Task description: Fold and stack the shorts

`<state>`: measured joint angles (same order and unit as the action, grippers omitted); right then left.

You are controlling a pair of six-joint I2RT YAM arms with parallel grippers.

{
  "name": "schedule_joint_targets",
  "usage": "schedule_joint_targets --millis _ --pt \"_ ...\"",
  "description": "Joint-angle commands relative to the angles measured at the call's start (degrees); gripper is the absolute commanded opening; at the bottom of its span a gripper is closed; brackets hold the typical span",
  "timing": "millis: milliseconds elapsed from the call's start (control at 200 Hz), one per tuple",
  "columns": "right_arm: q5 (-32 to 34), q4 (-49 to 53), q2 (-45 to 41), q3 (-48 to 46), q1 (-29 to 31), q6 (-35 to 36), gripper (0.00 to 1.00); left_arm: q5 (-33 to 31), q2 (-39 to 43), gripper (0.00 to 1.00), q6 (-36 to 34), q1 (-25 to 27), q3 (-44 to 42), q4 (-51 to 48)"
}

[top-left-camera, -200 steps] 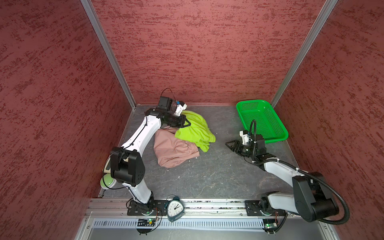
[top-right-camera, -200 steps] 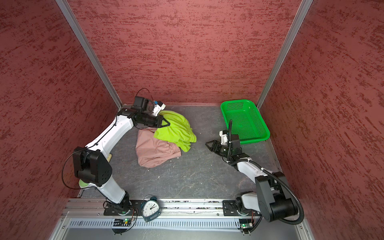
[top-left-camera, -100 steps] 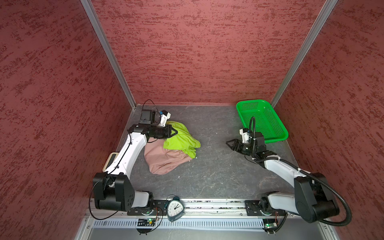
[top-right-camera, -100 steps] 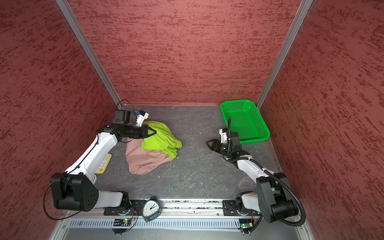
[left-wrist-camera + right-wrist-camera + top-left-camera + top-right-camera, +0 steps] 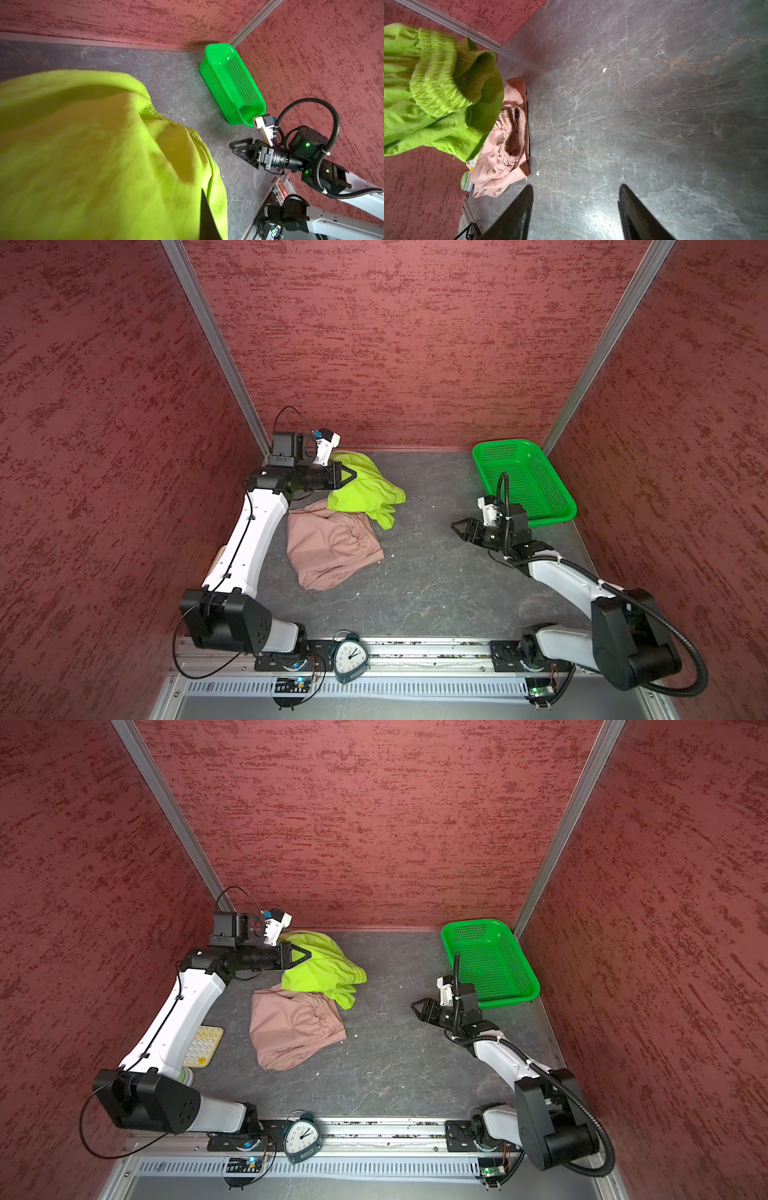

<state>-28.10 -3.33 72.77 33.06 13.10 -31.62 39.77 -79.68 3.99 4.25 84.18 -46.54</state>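
left claw [image 5: 353,475] swung back rearward, clamped on lime shorts [image 5: 361,493] | pink shorts [image 5: 328,549] crumpled alongside | right claw [image 5: 457,526] agape, empty

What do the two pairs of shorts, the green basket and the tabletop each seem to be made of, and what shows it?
Lime green shorts: thin matte cloth, it drapes and creases.
Pink shorts: similar soft matte fabric, crumpled, gathered waistband.
Green basket: glossy rigid plastic, probably; perforated walls.
Tabletop: dark veined stone look, slight sheen; stone or laminate, unclear.
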Motion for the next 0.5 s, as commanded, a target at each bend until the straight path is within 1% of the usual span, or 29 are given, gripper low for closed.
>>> schedule_joint_targets --millis 0,180,286,346,401,451,491 --pt "0.0 -1.1 -0.6 0.9 0.5 0.6 0.66 -2.2 5.4 0.00 -2.8 -1.5 -2.8 -2.9" --pt "-0.5 -1.2 0.7 2.0 1.4 1.5 0.67 -5.9 12.6 0.00 -0.8 -5.2 -14.3 -2.3" --pt "-1.2 -0.9 1.4 2.9 2.0 2.4 0.69 -8.2 16.7 0.00 0.0 -8.2 -19.2 -2.8" --pt "-1.4 -0.6 1.8 3.6 2.6 3.3 0.70 -7.7 18.1 0.00 1.7 -10.0 -22.1 -2.2" --pt "-1.2 0.5 2.6 4.9 3.3 4.6 0.70 -5.5 18.9 0.00 3.6 -11.1 -25.0 -0.6" --pt "-0.8 1.5 3.3 6.2 4.5 5.8 0.71 -4.5 19.0 0.00 4.6 -11.1 -26.8 0.4" --pt "-0.9 1.9 4.1 7.4 6.0 6.9 0.74 -4.1 19.1 0.00 4.9 -11.1 -27.7 0.7"
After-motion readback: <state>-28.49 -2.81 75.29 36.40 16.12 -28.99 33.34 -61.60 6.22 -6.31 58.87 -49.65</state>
